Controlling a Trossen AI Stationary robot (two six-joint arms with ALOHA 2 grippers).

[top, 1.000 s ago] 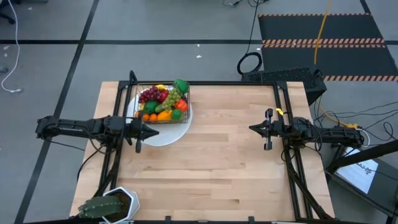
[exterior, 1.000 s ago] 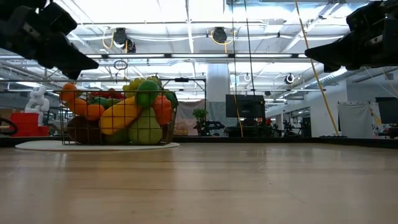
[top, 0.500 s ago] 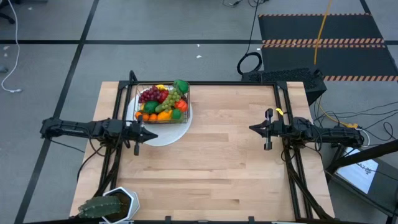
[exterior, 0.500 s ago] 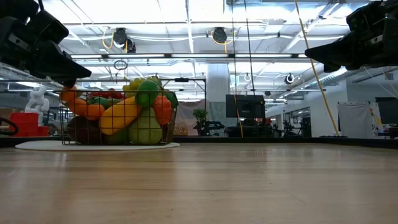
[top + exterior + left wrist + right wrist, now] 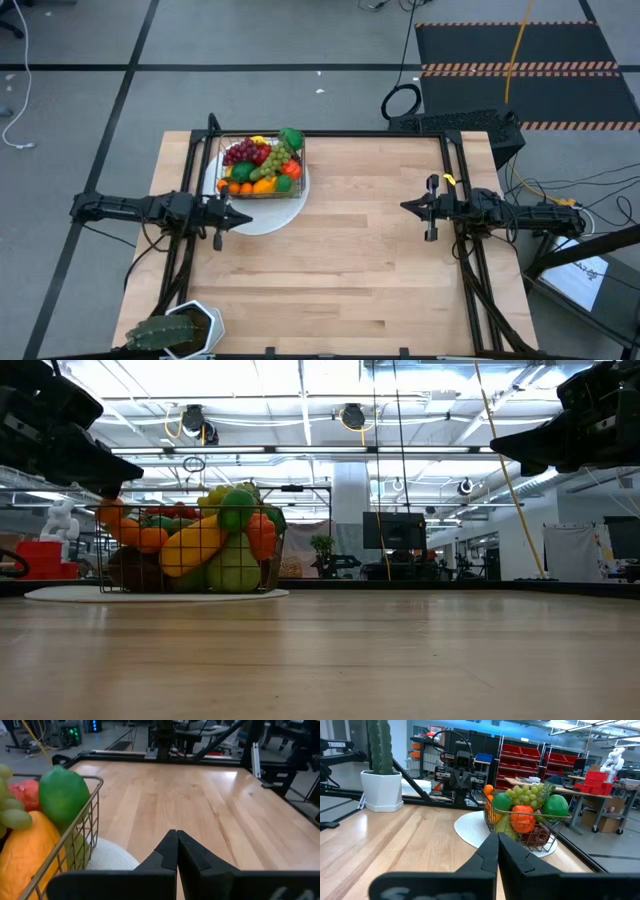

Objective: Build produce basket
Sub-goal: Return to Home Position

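Note:
The wire basket (image 5: 262, 165) stands by its bottom on a round white plate (image 5: 268, 216) at the table's far left. It is heaped with produce: purple grapes (image 5: 240, 152), green grapes (image 5: 530, 794), a lime (image 5: 62, 795), a yellow banana (image 5: 190, 545) and orange pieces (image 5: 22, 855). My left gripper (image 5: 248, 213) is shut and hovers over the plate's near left rim, beside the basket, touching nothing. My right gripper (image 5: 405, 207) is shut and hangs level above the table's right side, pointing toward the basket (image 5: 520, 825).
A spiky green potted plant (image 5: 175, 330) in a white pot stands at the table's near left corner. Bare wooden tabletop (image 5: 350, 260) stretches between the two grippers. Black frame rails (image 5: 460, 170) run along the table's left, right and far sides.
My left gripper has drawn back a little toward the table's left edge and sunk slightly, staying shut. The basket, the plate and my right gripper have kept still.

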